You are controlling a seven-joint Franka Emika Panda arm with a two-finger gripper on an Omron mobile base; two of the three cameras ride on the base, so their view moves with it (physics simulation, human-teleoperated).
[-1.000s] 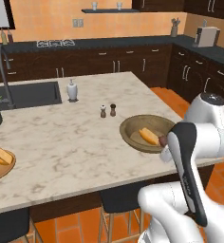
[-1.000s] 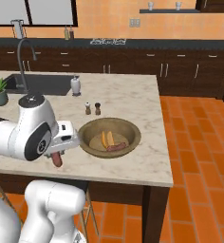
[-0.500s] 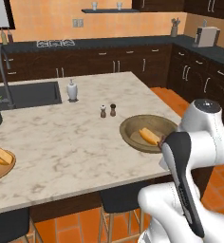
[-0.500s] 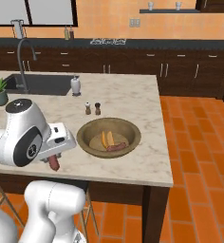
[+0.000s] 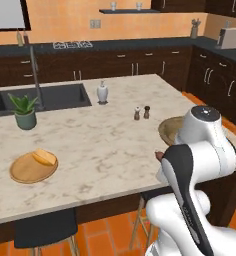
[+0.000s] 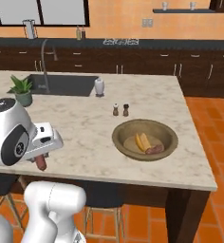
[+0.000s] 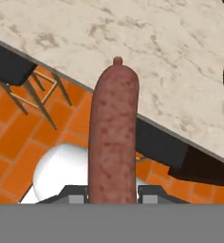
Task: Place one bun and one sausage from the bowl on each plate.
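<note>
Gripper (image 7: 113, 197) was pinched on a sausage (image 7: 113, 142) and, compared with a second ago, you had swung it away from the bowl (image 6: 144, 139) toward the desk's (image 5: 100, 145) near edge, so the carry to a plate was under way. The plate (image 5: 33, 167) with a bun (image 5: 44, 157) lay far left on the desk, with bare marble between. Mind the near edge: the sausage hung partly over the floor.

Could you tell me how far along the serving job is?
Done: one bun lies on the plate. In hand: the tool is shut on a sausage at the counter's edge. Left: set it down; another bun and sausage remain in the bowl.
</note>
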